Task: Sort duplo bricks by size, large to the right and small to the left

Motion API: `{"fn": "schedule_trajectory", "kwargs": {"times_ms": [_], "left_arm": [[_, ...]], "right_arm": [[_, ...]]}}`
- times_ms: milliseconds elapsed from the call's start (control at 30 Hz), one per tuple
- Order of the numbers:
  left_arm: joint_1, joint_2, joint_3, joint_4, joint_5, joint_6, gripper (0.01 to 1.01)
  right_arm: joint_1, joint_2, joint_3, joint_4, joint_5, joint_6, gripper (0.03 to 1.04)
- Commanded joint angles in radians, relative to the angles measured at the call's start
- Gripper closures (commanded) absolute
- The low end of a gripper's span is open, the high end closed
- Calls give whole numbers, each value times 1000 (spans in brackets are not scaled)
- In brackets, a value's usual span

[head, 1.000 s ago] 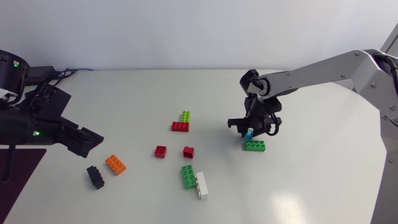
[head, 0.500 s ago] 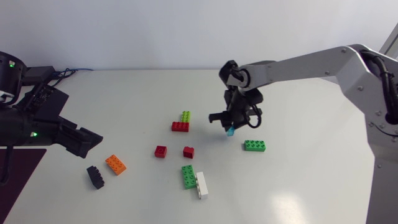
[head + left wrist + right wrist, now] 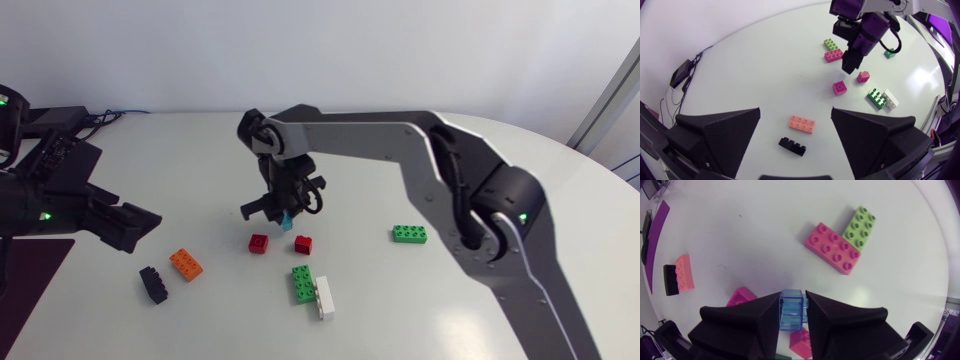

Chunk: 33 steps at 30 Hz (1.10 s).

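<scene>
My right gripper (image 3: 284,212) is shut on a small light-blue brick (image 3: 791,303), held just above the table over two small red bricks (image 3: 258,242) (image 3: 303,244). Ahead of the right gripper (image 3: 792,316) lie a long red brick (image 3: 832,248) and a lime brick (image 3: 859,226), touching each other. A long green brick (image 3: 410,234) lies alone to the right. A green brick (image 3: 302,284) and a white brick (image 3: 324,297) lie side by side near the front. My left gripper (image 3: 135,226) is open at the left, above an orange brick (image 3: 801,124) and a black brick (image 3: 792,146).
My right arm (image 3: 400,130) stretches across the back half of the table from the right. A dark mat (image 3: 25,275) lies at the table's front left corner. Bare tabletop (image 3: 480,300) spreads to the right of the long green brick.
My right arm has swung left from beside the long green brick, carrying the blue brick to above the two small red bricks. The left arm has barely moved.
</scene>
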Motion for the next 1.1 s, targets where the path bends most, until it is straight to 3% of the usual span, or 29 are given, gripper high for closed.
{"fn": "schedule_trajectory", "kwargs": {"times_ms": [0,33,100,133,200,467,667,833,933,1067], "left_arm": [[6,-11,-32,-12,13,-19,44],[6,-11,-33,-12,13,-19,44],[6,-12,-36,-14,13,-17,44],[4,-12,-38,-12,13,-17,44],[4,-12,-40,-12,13,-17,44],[-16,-12,-47,-6,13,-25,44],[-36,-9,-47,0,13,-31,44],[-60,-4,-60,19,13,-46,44],[-86,2,-61,31,13,-62,44],[-103,14,-56,42,13,-74,44]], "right_arm": [[15,53,63,-35,10,1,820],[19,60,77,-47,13,10,693],[18,62,91,-65,33,21,264],[18,59,97,-79,46,29,167],[12,31,89,-98,60,39,80],[-81,-174,-63,-92,62,58,69],[-237,-362,-360,-24,56,56,69],[-350,-460,-633,103,59,50,69],[-354,-480,-702,146,57,53,69],[-300,-481,-688,157,56,76,69]]}}
